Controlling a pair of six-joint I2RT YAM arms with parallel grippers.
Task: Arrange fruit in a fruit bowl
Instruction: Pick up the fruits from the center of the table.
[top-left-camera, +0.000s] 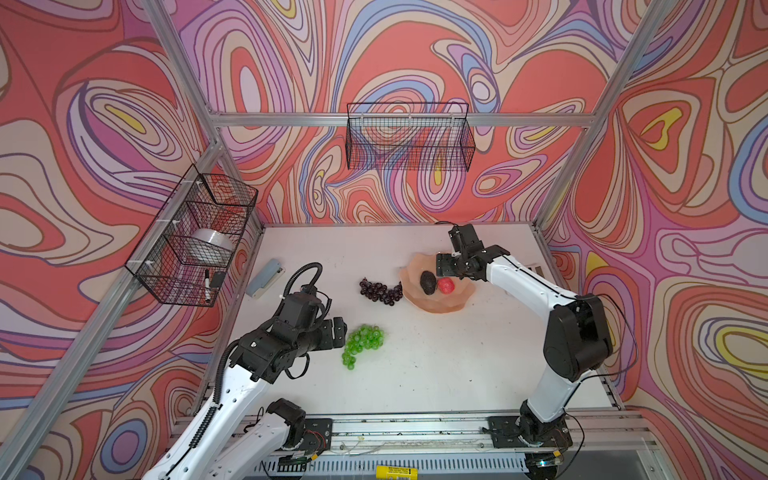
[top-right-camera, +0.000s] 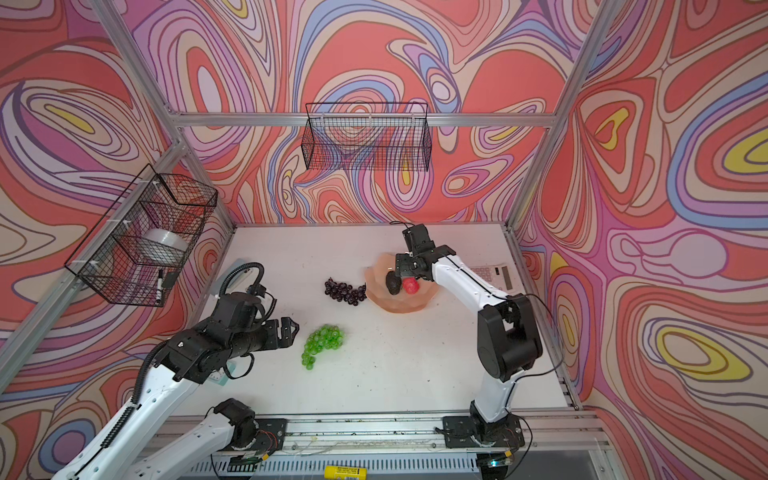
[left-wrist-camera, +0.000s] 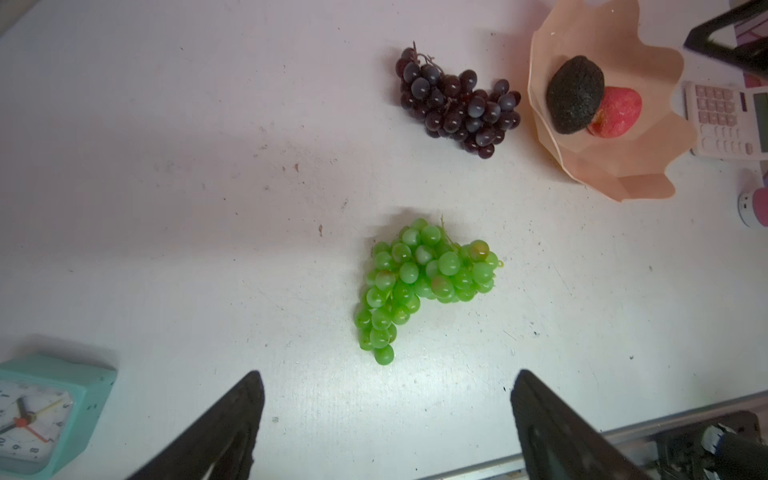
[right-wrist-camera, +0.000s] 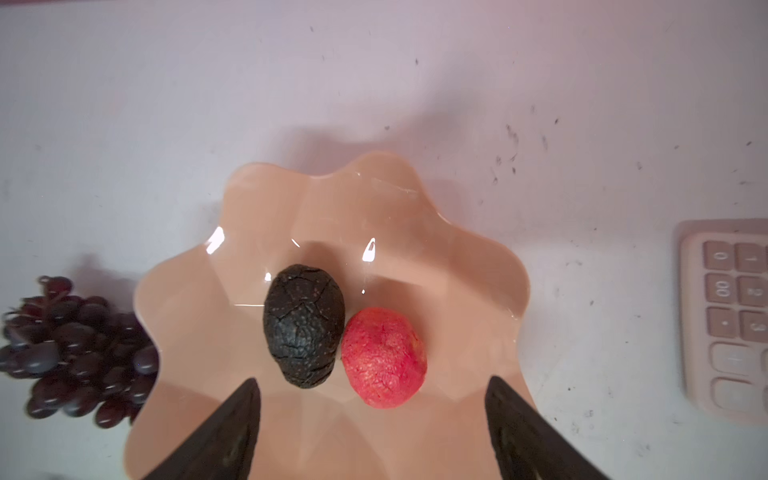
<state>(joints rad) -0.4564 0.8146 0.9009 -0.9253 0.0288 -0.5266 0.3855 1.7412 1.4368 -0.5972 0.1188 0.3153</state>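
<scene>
Avocado (top-left-camera: 428, 282) and red fruit (top-left-camera: 446, 285) lie side by side in the bowl (top-left-camera: 440, 305).

The bowl (right-wrist-camera: 374, 199) is peach-pink, the avocado (right-wrist-camera: 303, 326) black (green grapes (left-wrist-camera: 419, 282), purple grapes (left-wrist-camera: 457, 104)).

A white tabletop (top-left-camera: 415, 382), scuffed with dark specks, sat inside walls (top-left-camera: 685, 166) patterned in swirling red, pink and purple. A black wire basket (top-left-camera: 409, 137) hung on the back wall. A second wire basket (top-left-camera: 195, 237) hung on the left wall and held a roll of clear tape (top-left-camera: 210, 243) and a marker (top-left-camera: 206, 286). A grey-blue oblong case (top-left-camera: 266, 277) lay near the tabletop's left edge, and a pale pink calculator (top-right-camera: 492, 275) near its right edge. The left wrist view showed a teal alarm clock (left-wrist-camera: 45, 411) resting on the tabletop.
</scene>
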